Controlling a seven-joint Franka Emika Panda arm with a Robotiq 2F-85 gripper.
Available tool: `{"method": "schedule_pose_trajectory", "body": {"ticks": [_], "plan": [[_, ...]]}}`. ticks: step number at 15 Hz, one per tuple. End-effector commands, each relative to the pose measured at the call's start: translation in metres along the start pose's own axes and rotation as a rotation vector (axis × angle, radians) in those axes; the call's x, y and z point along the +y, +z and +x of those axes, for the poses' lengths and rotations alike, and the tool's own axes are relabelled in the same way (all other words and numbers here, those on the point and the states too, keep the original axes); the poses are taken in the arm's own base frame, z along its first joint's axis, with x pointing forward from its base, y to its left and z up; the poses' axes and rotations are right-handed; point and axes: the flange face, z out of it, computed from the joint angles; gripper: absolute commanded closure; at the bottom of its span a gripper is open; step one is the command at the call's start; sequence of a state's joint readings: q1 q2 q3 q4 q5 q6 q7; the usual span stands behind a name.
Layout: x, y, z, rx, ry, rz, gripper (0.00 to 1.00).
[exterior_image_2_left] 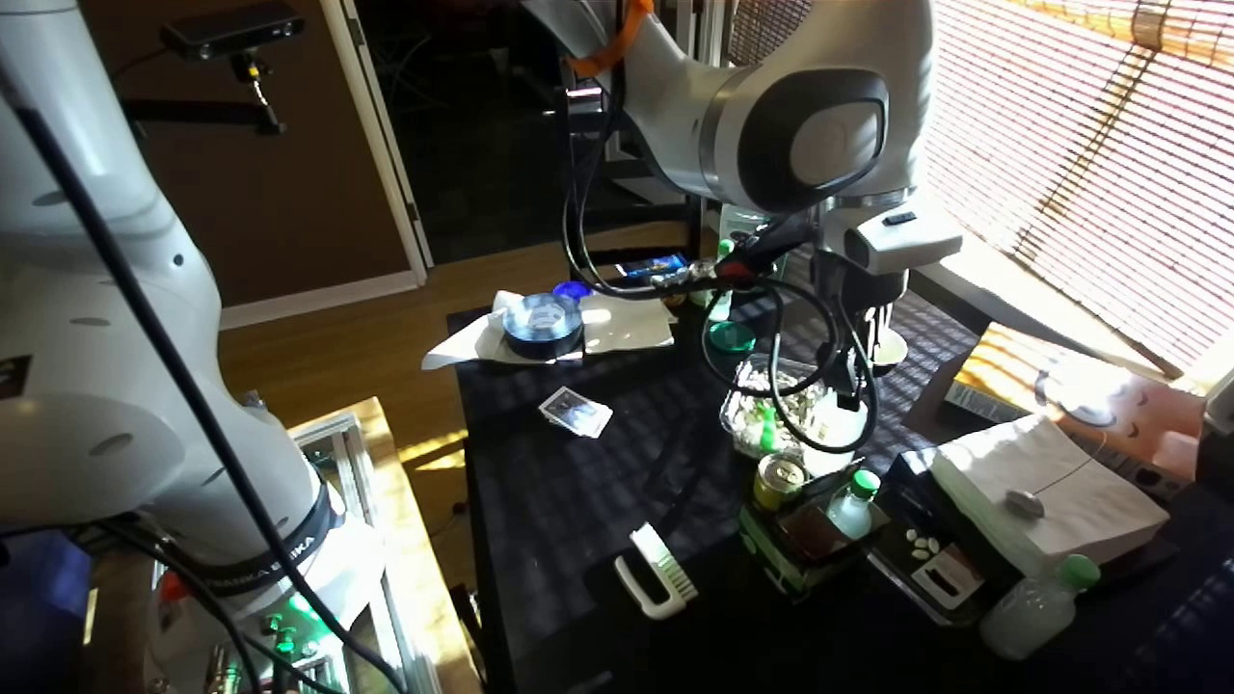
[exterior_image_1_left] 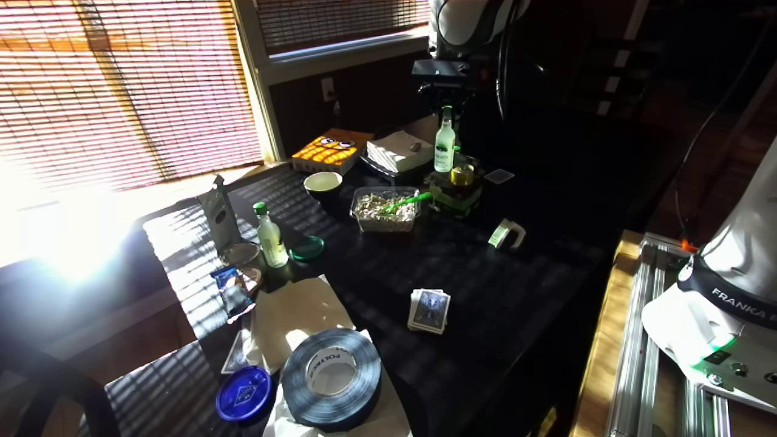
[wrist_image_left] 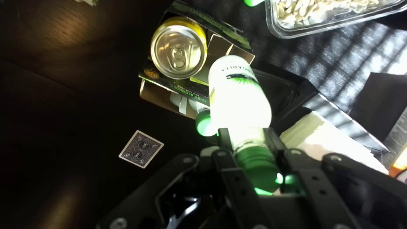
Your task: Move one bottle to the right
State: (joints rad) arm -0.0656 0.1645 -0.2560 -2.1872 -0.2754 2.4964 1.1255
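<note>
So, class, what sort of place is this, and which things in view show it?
Most likely a home, perhaps its dining area, judging by the open food tray, the stack of playing cards and the sunlit blinds.

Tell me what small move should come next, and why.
I'd suggest a slight move down into the carton before letting go. The claw grips a green-capped bottle by its neck, and in the wrist view its base overlaps the open carton, near the can. I can't tell whether bottle and carton touch, so a gentle descent seems wise.
</note>
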Motion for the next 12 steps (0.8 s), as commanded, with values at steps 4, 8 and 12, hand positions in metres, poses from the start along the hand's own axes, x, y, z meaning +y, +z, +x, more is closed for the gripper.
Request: {"method": "schedule_pose_trajectory", "body": {"ticks": [4,8,12], "plan": [[-0.007,0.005,-0.009,0.033,-0.011,-0.022,0.93],[-0.011,0.009,-0.019,0.001,-0.024,-0.026,0.93],[-0.015,0.021,-0.026,-0.035,-0.016,-0.047,0.93]]}}
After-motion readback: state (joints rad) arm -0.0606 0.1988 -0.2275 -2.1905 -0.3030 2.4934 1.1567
